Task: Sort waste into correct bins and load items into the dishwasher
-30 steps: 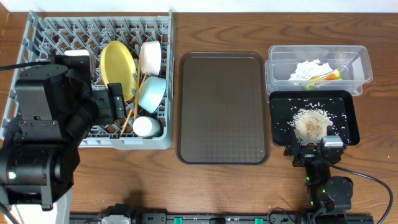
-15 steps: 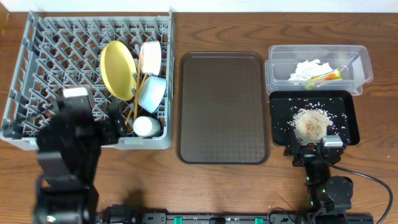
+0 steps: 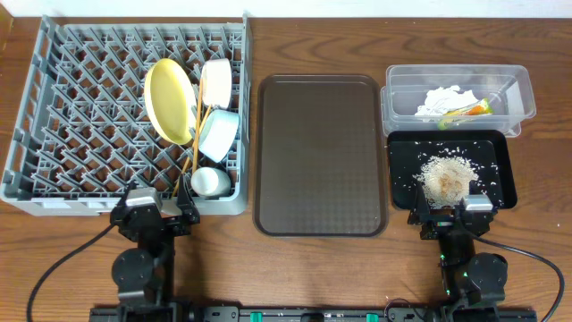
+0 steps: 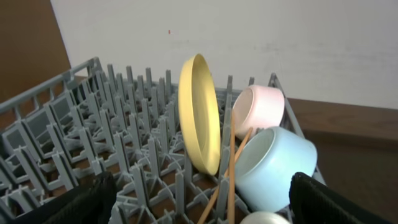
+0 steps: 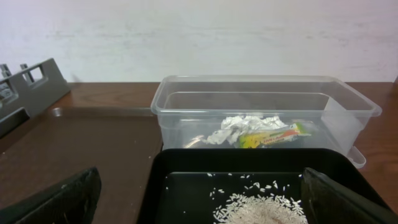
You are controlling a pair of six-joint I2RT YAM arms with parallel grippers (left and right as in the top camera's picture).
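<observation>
The grey dish rack (image 3: pixel 80 98) holds the yellow plate (image 3: pixel 170 100), white bowl (image 3: pixel 216 82), light blue bowl (image 3: pixel 219 134), pale cup (image 3: pixel 210 182) and chopsticks (image 3: pixel 190 152). The clear tub (image 3: pixel 518 89) holds white tissue (image 3: pixel 444 100) and the green-and-yellow wrapper (image 3: pixel 474 110). The black tray (image 3: pixel 500 174) holds rice crumbs (image 3: pixel 447 176). My left gripper (image 3: pixel 154 215) is open and empty at the rack's front edge; its wrist view shows the plate (image 4: pixel 199 118) and blue bowl (image 4: pixel 273 165). My right gripper (image 3: pixel 451 217) is open and empty at the black tray's front edge, facing the tub (image 5: pixel 261 99).
A large flat brown serving tray (image 3: pixel 322 154) lies between the rack and the bins, with nothing on it. Bare wooden table runs along the front. A white wall stands behind the table.
My left arm has pulled back from over the rack and come down to the rack's front edge, still well above the table. The right arm has not moved.
</observation>
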